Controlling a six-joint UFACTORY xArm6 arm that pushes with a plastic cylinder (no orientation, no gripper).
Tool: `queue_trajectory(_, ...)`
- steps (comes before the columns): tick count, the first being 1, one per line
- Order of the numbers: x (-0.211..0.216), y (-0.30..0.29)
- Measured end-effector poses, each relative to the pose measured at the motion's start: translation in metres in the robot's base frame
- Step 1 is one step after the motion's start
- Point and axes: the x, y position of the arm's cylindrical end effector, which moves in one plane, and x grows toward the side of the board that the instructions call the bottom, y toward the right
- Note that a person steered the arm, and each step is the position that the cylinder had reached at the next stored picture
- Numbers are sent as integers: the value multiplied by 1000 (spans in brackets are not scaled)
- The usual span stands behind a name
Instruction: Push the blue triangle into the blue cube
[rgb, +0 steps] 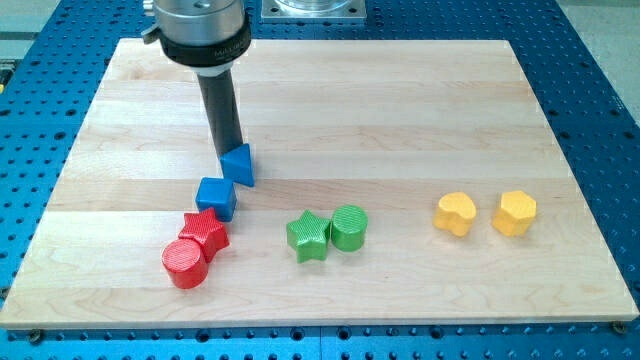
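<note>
pale wooden desk (400, 110): my tip (229, 154), no claw, sits at blue triangle (239, 165)'s twelve; it may skid past blue cube (216, 197) at seven.

Robotics lab bench: wooden board (420, 110) on blue perforated metal table (600, 120); machine base plate (312, 8) at view's top.

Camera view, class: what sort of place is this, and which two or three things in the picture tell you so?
Probably a robotics lab bench. A wooden board lies on a blue metal plate drilled with rows of holes, a machine's rod ends at my tip just behind the blue triangle, and small coloured blocks sit about.
</note>
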Motion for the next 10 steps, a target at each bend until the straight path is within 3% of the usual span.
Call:
queue_trajectory(3, 13, -6)
queue_trajectory(4, -20, 5)
queue_trajectory(5, -14, 43)
queue_trajectory(6, 26, 43)
queue_trajectory(10, 29, 22)
